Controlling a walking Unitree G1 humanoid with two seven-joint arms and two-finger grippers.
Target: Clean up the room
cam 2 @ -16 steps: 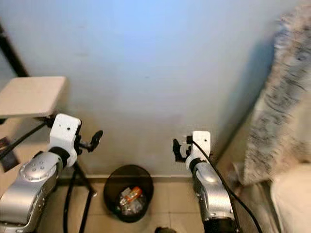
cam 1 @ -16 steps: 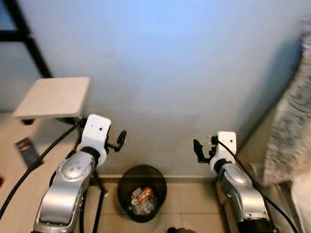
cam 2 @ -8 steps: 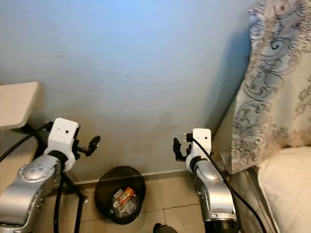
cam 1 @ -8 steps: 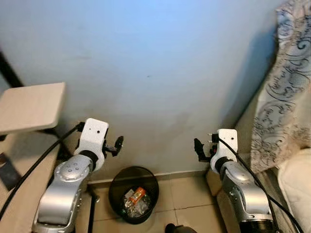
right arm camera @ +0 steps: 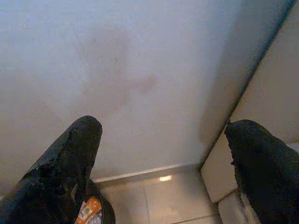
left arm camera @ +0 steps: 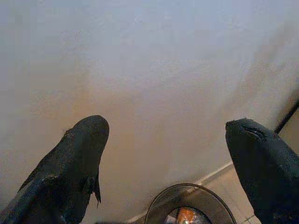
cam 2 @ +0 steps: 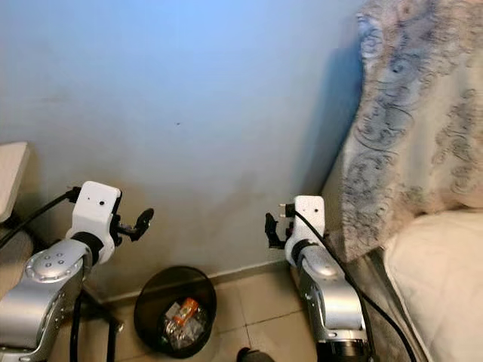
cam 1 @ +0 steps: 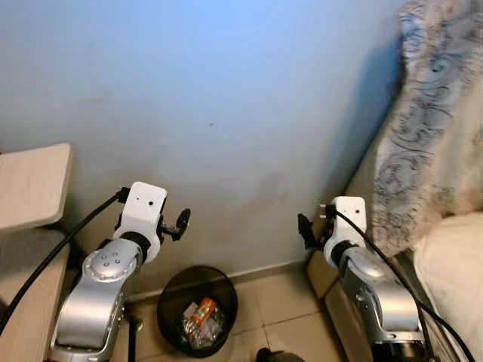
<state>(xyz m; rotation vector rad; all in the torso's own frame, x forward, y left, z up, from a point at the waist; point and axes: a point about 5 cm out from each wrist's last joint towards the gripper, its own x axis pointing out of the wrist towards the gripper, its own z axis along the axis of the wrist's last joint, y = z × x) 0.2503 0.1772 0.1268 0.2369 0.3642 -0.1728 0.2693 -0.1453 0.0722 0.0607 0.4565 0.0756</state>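
A round black waste bin (cam 1: 197, 305) stands on the tiled floor against the blue wall, between my two arms. Inside it lie crumpled wrappers and an orange packet (cam 1: 202, 309). My left gripper (cam 1: 181, 222) is raised in front of the wall, above and left of the bin, open and empty. In the left wrist view the bin's rim (left arm camera: 189, 187) shows low between the fingers (left arm camera: 84, 144). My right gripper (cam 1: 306, 230) is held up to the right of the bin, also open and holding nothing. The bin's edge (right arm camera: 100, 207) shows in the right wrist view.
A light wooden tabletop (cam 1: 30, 185) juts in at the left on a black stand, with a black cable (cam 1: 53, 256) hanging by my left arm. A patterned curtain (cam 1: 430, 128) and a white mattress (cam 1: 453, 264) fill the right side. A low ledge (cam 1: 321, 275) sits by the wall corner.
The camera has swung to the right: the tabletop slid toward the left edge, more curtain and mattress came into view, and the bin shifted left. Both grippers stay open and raised.
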